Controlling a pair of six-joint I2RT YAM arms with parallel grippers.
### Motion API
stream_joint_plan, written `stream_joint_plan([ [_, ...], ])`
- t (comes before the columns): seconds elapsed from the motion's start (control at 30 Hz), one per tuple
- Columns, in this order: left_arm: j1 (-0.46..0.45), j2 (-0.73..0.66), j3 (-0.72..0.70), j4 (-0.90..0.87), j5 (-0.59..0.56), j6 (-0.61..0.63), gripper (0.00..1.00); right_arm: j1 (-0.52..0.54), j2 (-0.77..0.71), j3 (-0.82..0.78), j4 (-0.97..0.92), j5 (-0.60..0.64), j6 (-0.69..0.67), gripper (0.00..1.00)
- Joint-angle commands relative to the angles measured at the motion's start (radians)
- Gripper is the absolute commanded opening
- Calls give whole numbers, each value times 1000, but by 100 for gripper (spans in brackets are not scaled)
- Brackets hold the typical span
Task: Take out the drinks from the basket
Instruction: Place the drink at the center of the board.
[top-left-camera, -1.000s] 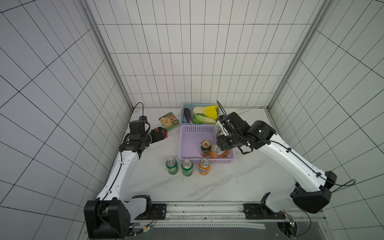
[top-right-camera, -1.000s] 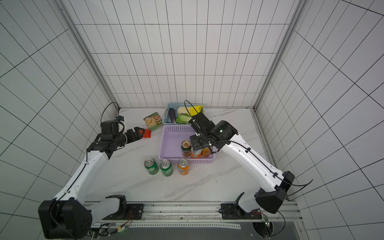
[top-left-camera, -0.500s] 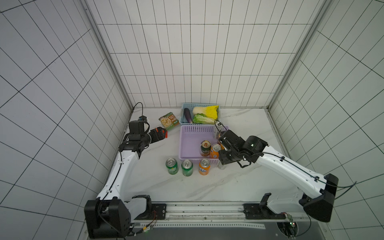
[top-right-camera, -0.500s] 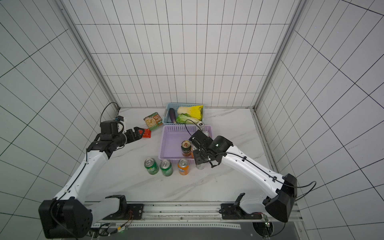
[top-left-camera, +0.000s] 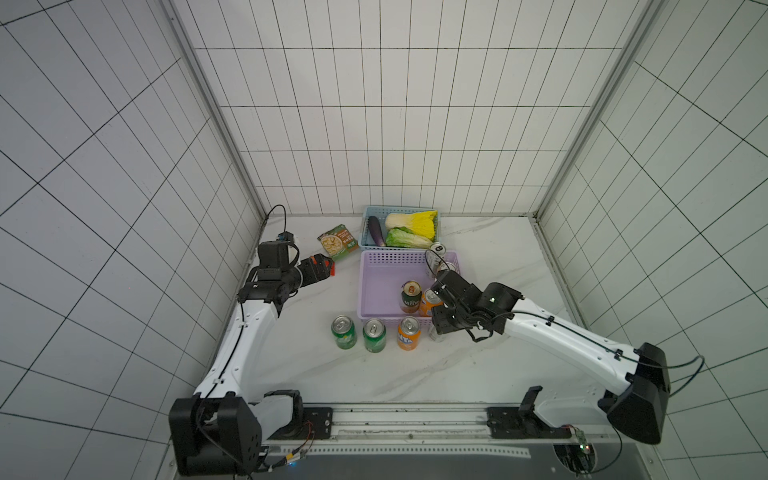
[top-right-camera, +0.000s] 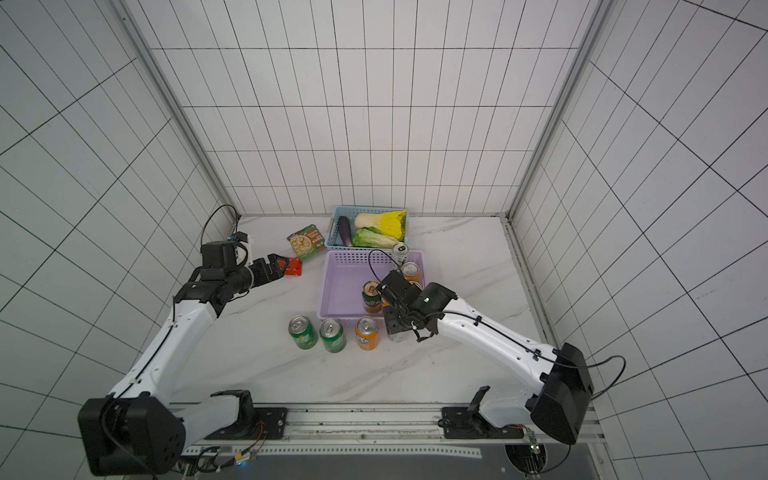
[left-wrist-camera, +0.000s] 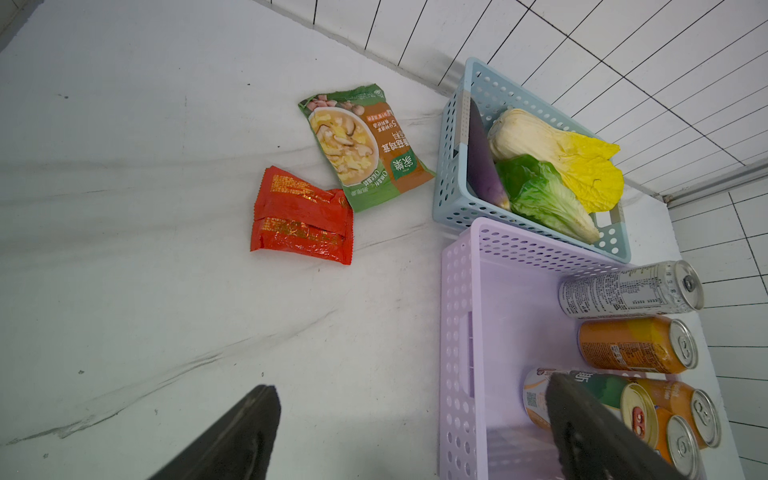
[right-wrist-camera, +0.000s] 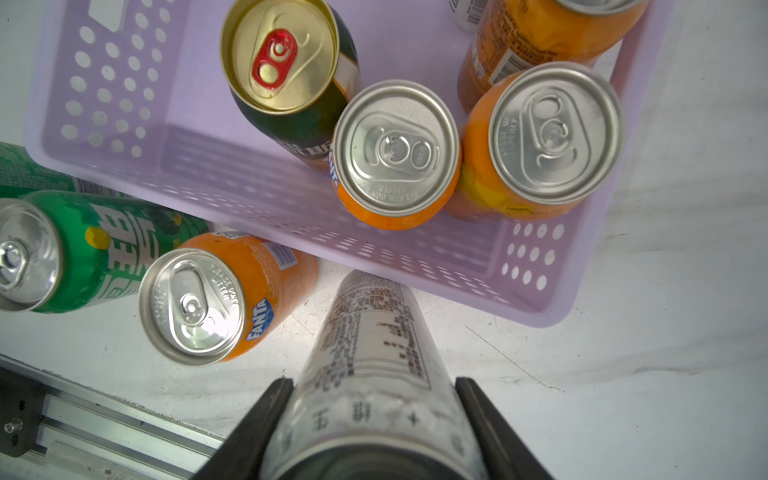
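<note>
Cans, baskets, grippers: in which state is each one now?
slim silver can: upright, outside the basket, gripped.
right gripper: shut on slim silver can.
left gripper: open, empty.
lilac basket: holds five upright cans.
two green cans, orange can: upright on the table, outside.
blue basket: holds vegetables.

A small light blue perforated plastic basket (left-wrist-camera: 446, 166) holds a purple aubergine (left-wrist-camera: 482, 166), a pale yellow-leafed cabbage (left-wrist-camera: 552, 149) and a green leafy lettuce (left-wrist-camera: 540, 195). On the white marble tabletop (left-wrist-camera: 166, 291), beside it, lies a flat green soup packet (left-wrist-camera: 361, 145), with a crumpled red foil packet (left-wrist-camera: 299, 216) just beside.
</note>
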Motion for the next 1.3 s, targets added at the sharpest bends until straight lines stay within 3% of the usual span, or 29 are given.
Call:
stream_joint_plan([
  [0.0,6,6,12,5,8,5,98,10,-6,-29,72,39,14,46],
  [0.83,11,16,12,3,20,8,98,11,60,-111,120,34,50,49],
  [1.07,10,18,13,2,30,7,98,11,62,-95,111,38,48,53],
  [1.27,10,21,15,-17,50,6,98,11,51,-74,101,37,44,64],
])
